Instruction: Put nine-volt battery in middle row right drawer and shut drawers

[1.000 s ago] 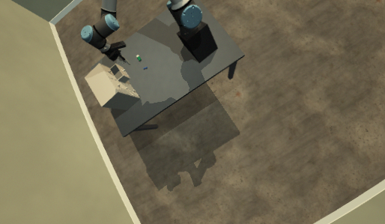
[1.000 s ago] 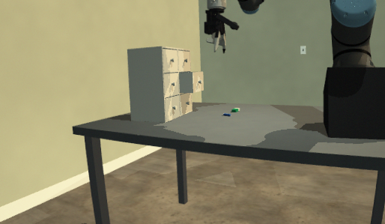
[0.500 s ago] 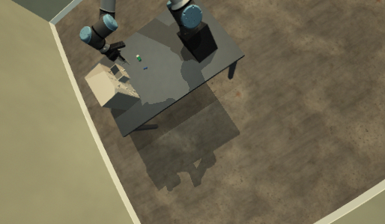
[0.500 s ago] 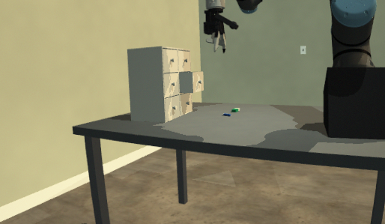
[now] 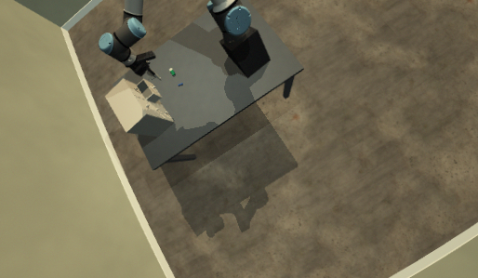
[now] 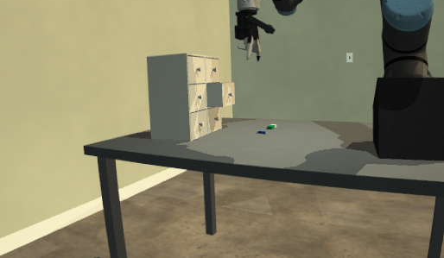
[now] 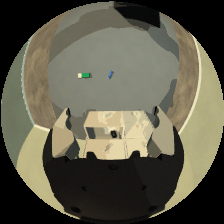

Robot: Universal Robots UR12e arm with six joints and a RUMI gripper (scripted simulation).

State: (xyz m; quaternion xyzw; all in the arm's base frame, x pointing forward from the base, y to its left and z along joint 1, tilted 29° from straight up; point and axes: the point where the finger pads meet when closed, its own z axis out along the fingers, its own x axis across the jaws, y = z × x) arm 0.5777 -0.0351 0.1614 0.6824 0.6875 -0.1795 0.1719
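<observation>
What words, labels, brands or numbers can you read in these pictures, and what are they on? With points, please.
None can be read.
The green and white block [image 5: 172, 72] [image 6: 271, 127] [image 7: 84, 75] and the blue thing [image 5: 180, 85] [image 6: 262, 132] [image 7: 110, 75] are too small to tell.
The drawers show no lettering.

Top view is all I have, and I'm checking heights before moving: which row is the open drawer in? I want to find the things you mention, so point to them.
Observer: The exterior view puts the open drawer [image 5: 152, 95] [image 6: 228, 94] [image 7: 102, 120] in the middle row, right column.

Operator: Is the gripper holding anything?

Observer: No. The wrist view shows the gripper [image 5: 159, 77] [image 6: 253, 59] [image 7: 112, 107] with its jaws wide apart and nothing between them.
</observation>
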